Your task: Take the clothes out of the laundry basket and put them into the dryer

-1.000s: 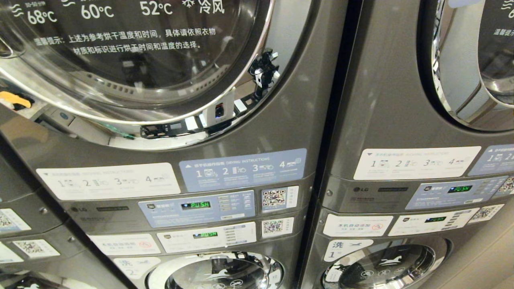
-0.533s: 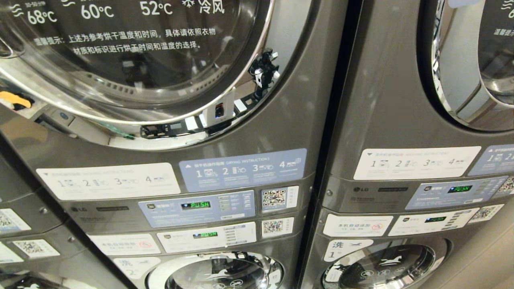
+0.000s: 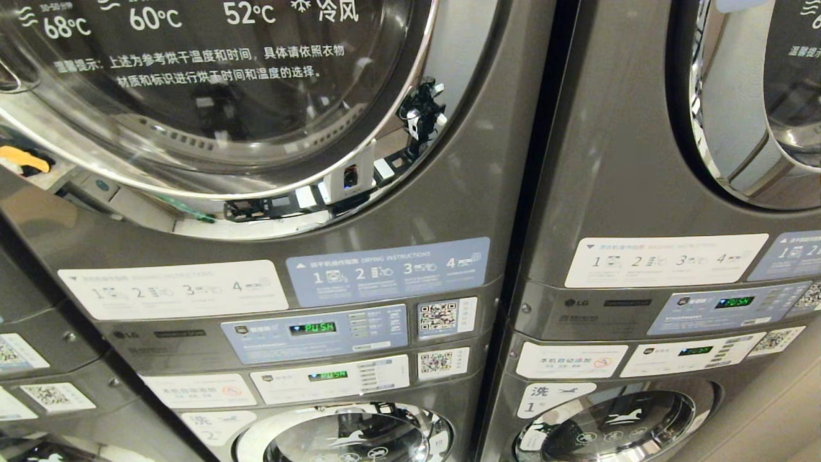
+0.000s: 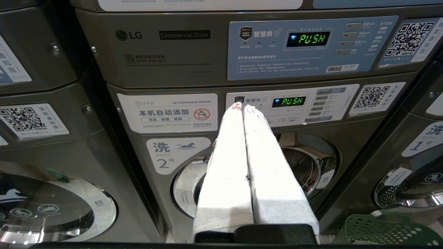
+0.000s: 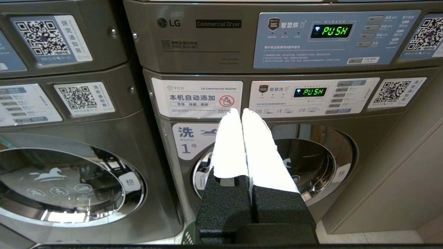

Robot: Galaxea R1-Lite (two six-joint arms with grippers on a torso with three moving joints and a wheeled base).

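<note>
Green laundry basket [image 4: 384, 230] low beside closed left tool [image 4: 241, 106], apart, empty-handed

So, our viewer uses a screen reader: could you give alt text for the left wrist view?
The left hand, shut and empty, points at stacked grey laundry machines whose displays read PUSH. A green laundry basket shows at the corner, below washer 1.

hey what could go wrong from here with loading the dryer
The dryer door looks shut, so it likely needs opening before anything goes in. Both the left gripper and right gripper have their fingers shut and empty. Only a corner of the laundry basket shows, low beside the washer; reaching may be awkward.
</note>
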